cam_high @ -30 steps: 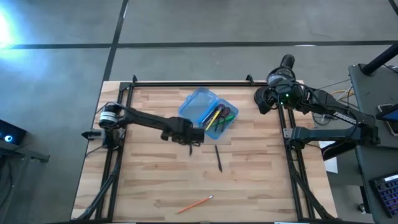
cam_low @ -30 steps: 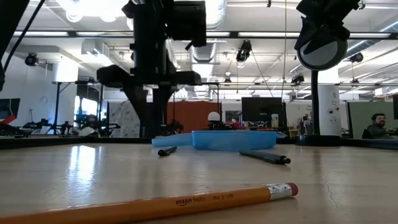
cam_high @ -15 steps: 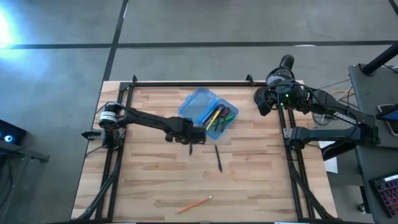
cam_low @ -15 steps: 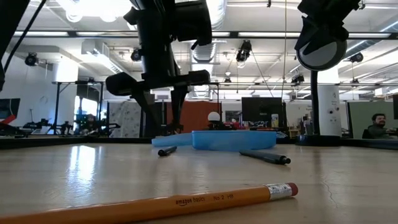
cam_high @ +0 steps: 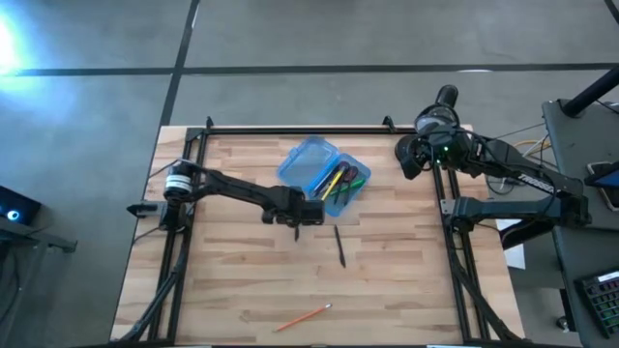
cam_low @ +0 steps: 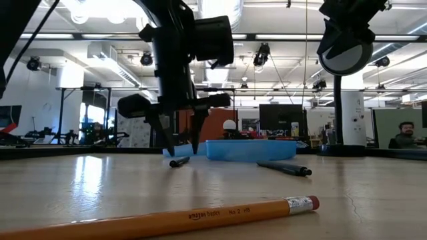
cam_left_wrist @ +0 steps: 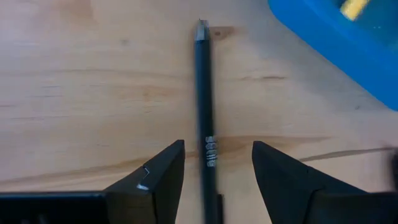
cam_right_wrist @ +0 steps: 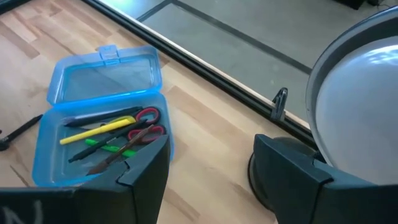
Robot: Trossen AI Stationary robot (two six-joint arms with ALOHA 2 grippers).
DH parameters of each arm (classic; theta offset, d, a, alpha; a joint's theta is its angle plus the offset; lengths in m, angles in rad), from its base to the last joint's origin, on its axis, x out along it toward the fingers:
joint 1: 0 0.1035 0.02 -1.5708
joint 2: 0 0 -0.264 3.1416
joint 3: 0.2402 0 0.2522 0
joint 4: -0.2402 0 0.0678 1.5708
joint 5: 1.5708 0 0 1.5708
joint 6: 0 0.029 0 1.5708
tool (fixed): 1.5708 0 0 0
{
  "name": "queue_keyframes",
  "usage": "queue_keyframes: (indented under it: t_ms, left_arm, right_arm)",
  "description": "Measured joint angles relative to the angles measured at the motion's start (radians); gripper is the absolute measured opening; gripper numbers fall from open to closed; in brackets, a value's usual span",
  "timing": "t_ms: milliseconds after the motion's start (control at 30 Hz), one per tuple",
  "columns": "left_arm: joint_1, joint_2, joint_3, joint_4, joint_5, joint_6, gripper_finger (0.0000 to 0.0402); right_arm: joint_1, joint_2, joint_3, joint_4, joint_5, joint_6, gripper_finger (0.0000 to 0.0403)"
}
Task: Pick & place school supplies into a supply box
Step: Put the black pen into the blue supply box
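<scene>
A dark pen (cam_left_wrist: pixel 204 106) lies flat on the wooden table, just to the near left of the blue supply box (cam_high: pixel 311 159). My left gripper (cam_left_wrist: pixel 214 163) points down over this pen (cam_low: pixel 179 161). It is open, with one finger on each side of the pen and close above the table, touching nothing. The box's open tray holds yellow, green and dark pens and red-handled scissors (cam_right_wrist: pixel 144 123). My right gripper (cam_right_wrist: pixel 211 158) waits open, high at the far right (cam_high: pixel 408 157).
A second dark pen (cam_high: pixel 339 246) lies nearer the front than the box. An orange pencil (cam_high: pixel 302 317) lies by the table's near edge. A black desk lamp (cam_right_wrist: pixel 360 93) stands at the far right corner, beside my right gripper. The box's lid (cam_right_wrist: pixel 106 74) lies open, flat on the table.
My left gripper has come down toward the dark pen, rolling a little, and its fingers have spread wider. They now stand low on either side of the pen. The pen has not moved.
</scene>
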Motion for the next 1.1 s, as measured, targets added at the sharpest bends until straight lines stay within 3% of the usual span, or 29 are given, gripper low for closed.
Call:
queue_keyframes:
  t_ms: [567,733,933,1100]
  left_arm:
    - [0.002,0.077,-0.002,0.003,0.013,0.037,0.0167]
    - [0.011,0.087,-0.004,-0.006,0.028,0.056,0.0119]
    - [0.034,0.089,-0.005,-0.021,0.039,0.087,0.0018]
    - [0.048,0.06,0.008,-0.03,0.042,0.121,0.0012]
  right_arm:
    - [0.0,0.0,0.0,0.0,0.001,0.0,0.0224]
    - [0.0,0.0,0.0,0.0,0.002,0.0,0.0224]
    - [0.0,0.0,0.0,-0.001,0.009,-0.005,0.0224]
    - [0.0,0.0,0.0,-0.007,0.03,-0.015,0.0224]
